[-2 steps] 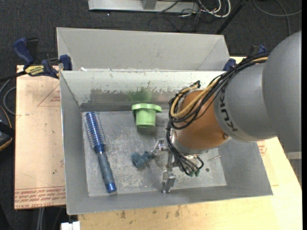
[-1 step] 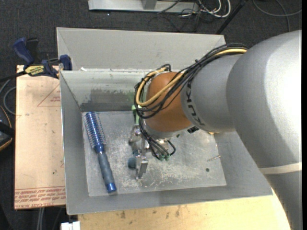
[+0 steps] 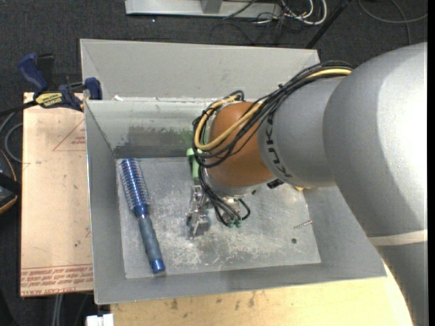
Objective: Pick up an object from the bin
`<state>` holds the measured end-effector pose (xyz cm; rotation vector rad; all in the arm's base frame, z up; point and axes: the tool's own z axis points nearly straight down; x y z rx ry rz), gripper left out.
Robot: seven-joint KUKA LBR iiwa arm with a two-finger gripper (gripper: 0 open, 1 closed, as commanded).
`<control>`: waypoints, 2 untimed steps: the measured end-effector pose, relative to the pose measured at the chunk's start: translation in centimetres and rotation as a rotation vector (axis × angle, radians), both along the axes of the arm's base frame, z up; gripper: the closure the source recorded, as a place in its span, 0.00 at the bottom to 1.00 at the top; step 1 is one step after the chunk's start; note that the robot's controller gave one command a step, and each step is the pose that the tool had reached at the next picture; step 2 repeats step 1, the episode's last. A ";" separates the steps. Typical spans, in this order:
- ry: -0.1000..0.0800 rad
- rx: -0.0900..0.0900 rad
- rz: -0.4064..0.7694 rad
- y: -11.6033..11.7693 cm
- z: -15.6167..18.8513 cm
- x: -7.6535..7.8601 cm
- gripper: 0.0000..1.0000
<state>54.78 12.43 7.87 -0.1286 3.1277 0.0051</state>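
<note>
Jaws closed near blue hairbrush (image 3: 139, 209); arm (image 3: 312, 134) lettered KUKA.

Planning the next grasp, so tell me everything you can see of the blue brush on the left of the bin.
The blue hairbrush is a round brush, plastic by its look: bristled cylindrical head toward the back, smooth straight handle toward the front. It lies flat on the floor of the bin, beside the left wall, slightly slanted. The gripper is apart, to its right.
</note>
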 end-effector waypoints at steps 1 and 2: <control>-0.002 -0.002 0.162 0.0 21.8 0.0 1.00; -0.002 -0.002 0.162 0.0 21.8 0.0 1.00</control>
